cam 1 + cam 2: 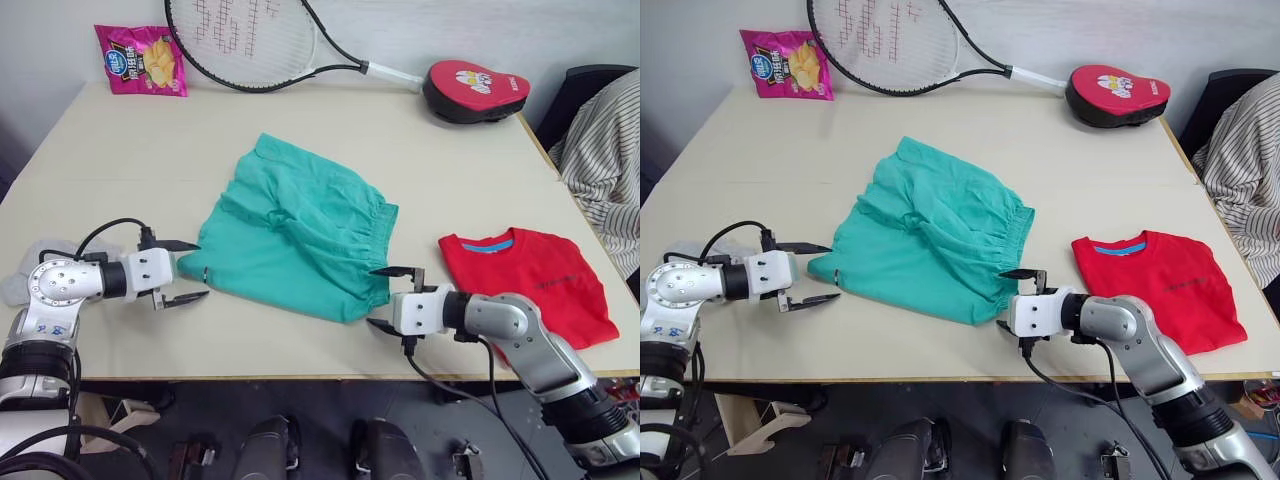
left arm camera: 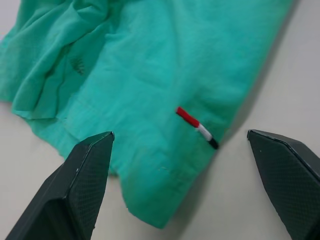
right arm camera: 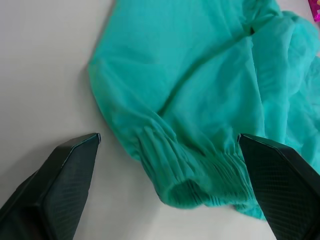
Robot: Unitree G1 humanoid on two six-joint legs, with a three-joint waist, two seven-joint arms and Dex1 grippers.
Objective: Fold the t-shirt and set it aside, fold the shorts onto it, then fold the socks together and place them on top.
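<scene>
t-shirt (image 1: pixel 530 275) folded, set aside | shorts (image 1: pixel 295 235) unfolded, next | socks pending | left end effector (image 1: pixel 186 271), right end effector (image 1: pixel 392 297) both spread

Left gripper (image 2: pixel 197 192) spread wide over shorts (image 2: pixel 150 75) corner; small red-white-black tag (image 2: pixel 196 127) near hem.

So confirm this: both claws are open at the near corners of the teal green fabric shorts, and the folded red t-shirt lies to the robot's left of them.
Wrong side. The left eye view shows the folded red cotton t-shirt to the robot's right of the teal green fabric shorts. Both claws, left and right, are open.
</scene>
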